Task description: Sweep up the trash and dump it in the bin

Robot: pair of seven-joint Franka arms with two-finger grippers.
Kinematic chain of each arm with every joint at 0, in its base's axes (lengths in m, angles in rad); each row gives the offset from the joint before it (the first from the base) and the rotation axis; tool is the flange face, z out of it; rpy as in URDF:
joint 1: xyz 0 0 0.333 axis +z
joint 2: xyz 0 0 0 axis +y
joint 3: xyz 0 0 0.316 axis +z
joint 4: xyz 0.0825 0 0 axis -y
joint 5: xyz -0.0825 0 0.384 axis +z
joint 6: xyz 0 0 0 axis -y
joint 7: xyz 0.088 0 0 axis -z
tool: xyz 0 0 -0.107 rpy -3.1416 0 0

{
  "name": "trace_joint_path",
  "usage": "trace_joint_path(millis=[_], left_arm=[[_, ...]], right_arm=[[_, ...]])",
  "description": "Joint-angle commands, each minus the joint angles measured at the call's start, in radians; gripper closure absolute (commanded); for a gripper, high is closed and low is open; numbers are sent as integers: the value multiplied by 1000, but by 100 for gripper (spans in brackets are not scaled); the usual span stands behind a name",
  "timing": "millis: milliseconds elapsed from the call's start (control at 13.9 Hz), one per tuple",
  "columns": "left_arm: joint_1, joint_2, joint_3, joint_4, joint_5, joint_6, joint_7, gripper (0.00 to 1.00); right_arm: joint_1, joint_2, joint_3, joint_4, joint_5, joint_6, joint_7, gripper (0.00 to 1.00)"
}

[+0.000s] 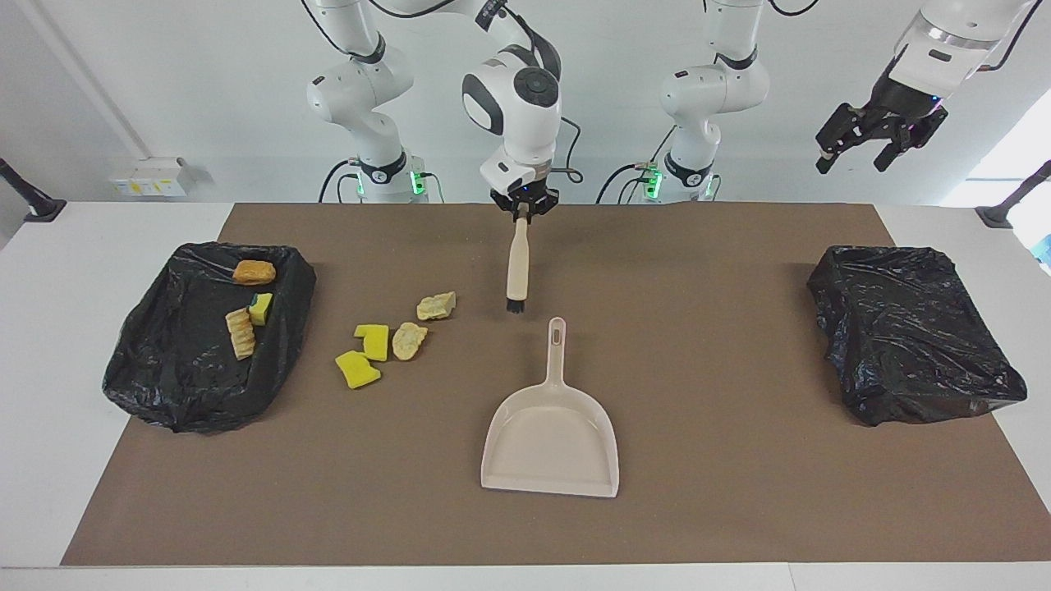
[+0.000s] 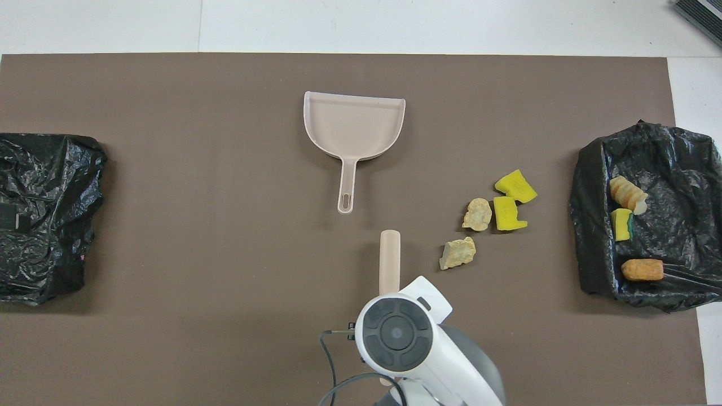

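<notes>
My right gripper point(image 1: 522, 212) is shut on the top of the beige brush point(image 1: 519, 267), which is held level over the mat with its black bristles down. In the overhead view the brush point(image 2: 390, 259) sticks out from under the arm's wrist, beside the trash. On the mat lie two yellow sponge chunks point(image 1: 357, 369) point(image 1: 374, 341) and two pale lumps point(image 1: 409, 339) point(image 1: 436, 305). The black-lined bin point(image 1: 164, 386) at the right arm's end holds an orange-brown piece point(image 1: 254, 272) and two more scraps. My left gripper point(image 1: 851, 164) hangs open, high over the left arm's end.
The beige dustpan point(image 1: 552, 435) lies flat mid-mat, its handle pointing toward the robots, farther from them than the brush. A second bin wrapped in a black bag point(image 1: 911, 336) stands at the left arm's end. The brown mat point(image 1: 698, 509) covers most of the white table.
</notes>
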State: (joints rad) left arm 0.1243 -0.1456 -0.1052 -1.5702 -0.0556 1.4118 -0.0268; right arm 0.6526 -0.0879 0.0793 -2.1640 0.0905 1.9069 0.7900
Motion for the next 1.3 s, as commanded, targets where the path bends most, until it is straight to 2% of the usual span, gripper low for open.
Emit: trace_joint_path(millis=[0, 360, 648, 935, 1223], left_arm=[[-2, -6, -1, 7, 3, -17, -5, 0], [-5, -6, -2, 6, 3, -16, -5, 0], [-8, -6, -2, 6, 3, -20, -5, 0], [-8, -6, -2, 6, 3, -17, -5, 0], [-8, -6, -4, 6, 3, -19, -5, 0]], right_arm=[[-92, -71, 2, -11, 20, -74, -103, 100], [-325, -137, 0, -13, 9, -161, -378, 100], [-540, -142, 0, -22, -27, -164, -651, 100], [-701, -127, 0, -29, -100, -82, -915, 100], [-800, -61, 2, -45, -149, 10, -1031, 100]])
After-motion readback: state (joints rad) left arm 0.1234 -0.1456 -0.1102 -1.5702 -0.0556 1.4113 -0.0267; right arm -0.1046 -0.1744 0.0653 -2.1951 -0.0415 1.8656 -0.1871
